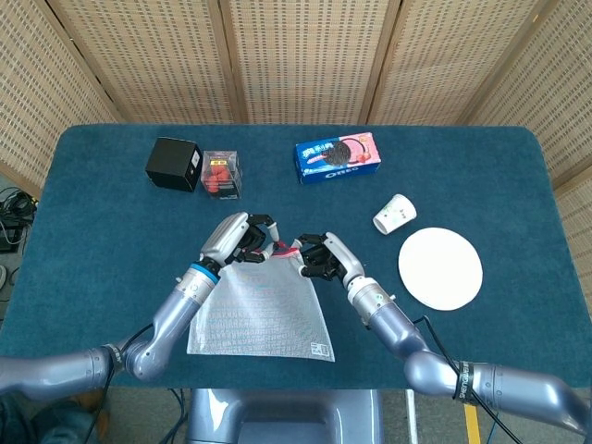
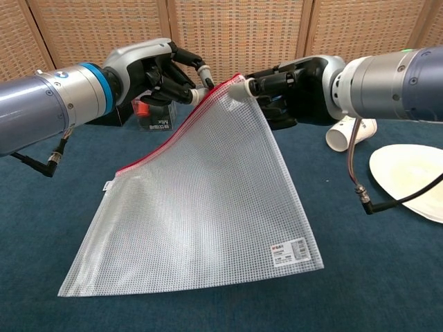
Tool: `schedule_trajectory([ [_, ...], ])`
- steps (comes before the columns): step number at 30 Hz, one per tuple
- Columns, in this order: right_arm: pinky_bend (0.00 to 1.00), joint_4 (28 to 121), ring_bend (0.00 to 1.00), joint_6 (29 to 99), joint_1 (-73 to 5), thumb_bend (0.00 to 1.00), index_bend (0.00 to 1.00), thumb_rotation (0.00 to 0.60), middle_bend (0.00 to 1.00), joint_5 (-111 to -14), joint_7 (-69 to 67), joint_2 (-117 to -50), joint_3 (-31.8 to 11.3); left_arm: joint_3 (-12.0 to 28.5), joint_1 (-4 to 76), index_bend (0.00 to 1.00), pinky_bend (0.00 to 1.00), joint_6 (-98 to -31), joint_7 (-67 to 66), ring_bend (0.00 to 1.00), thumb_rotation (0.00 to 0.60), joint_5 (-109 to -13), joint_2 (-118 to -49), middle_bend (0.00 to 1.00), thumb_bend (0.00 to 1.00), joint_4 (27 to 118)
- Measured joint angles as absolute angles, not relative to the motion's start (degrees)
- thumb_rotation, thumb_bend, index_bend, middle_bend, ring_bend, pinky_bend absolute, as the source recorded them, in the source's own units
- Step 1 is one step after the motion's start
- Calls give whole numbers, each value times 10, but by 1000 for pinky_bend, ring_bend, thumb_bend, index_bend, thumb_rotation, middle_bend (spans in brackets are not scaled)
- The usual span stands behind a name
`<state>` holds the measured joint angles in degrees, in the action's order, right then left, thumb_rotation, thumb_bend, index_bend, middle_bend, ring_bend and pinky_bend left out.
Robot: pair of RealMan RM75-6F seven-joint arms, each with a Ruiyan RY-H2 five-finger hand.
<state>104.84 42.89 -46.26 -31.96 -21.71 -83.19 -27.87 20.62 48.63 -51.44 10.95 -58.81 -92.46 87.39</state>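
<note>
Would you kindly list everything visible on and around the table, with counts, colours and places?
mesh zipper bag: one, clear with red zip edge, front centre, top corner lifted
black box: one, black, back left
clear box: one, transparent with red contents, beside the black box
cookie box: one, blue and pink, back centre
paper cup: one, white, lying on its side, right
plate: one, white, right
table: one, dark blue cloth
left hand: pinches the zip edge
right hand: holds the bag's top corner

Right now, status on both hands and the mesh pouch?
Right hand pinches mesh zipper pouch at its raised top corner. Left hand fingers on the red zipper edge beside it. Pouch's far end on the table.
</note>
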Motion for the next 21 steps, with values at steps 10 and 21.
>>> schedule_trajectory([
  [10, 992, 1064, 894, 427, -453, 903, 685, 600, 937, -327, -241, -815, -299, 206, 484, 849, 1000, -509, 114, 952, 600, -585, -923, 926, 868, 862],
  [21, 992, 1076, 894, 427, -448, 903, 685, 600, 937, -322, -260, -798, -312, 206, 478, 849, 1000, -504, 124, 952, 600, -585, -916, 926, 869, 856],
])
